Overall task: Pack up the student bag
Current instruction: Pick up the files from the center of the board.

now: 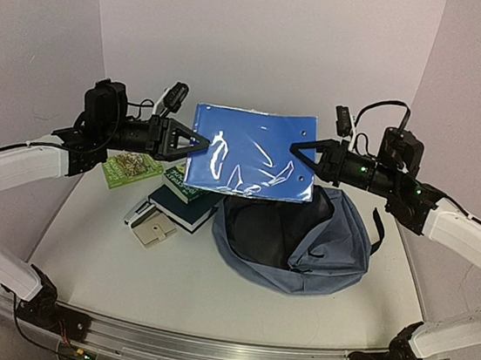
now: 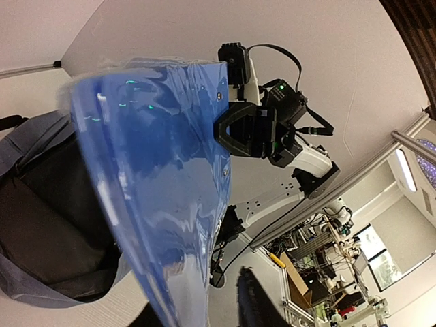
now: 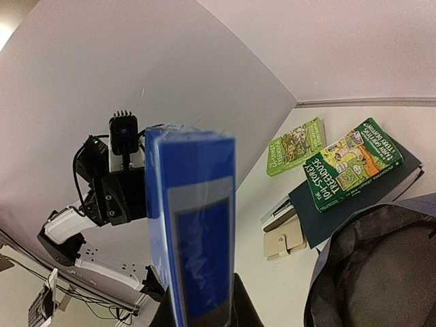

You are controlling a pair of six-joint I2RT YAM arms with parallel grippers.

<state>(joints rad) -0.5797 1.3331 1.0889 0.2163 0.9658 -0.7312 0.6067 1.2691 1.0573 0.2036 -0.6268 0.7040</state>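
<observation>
The blue binder [image 3: 194, 225] looms close, its spine pinched tight in the right gripper [image 1: 295, 148]. The left gripper [image 1: 203, 143] straddles the opposite edge, jaws narrowed; whether it grips, I cannot tell. Beneath, the student bag [image 1: 338, 245] lies open on the tabletop [image 1: 207, 308] — beside stacked books [image 1: 181, 197].

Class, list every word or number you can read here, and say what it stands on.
"STOREY TREEHOUSE": on the green book; the number before it and the author line are too small to be sure.
Title on the second green book: too blurred to read.
Nothing readable on the binder.
</observation>
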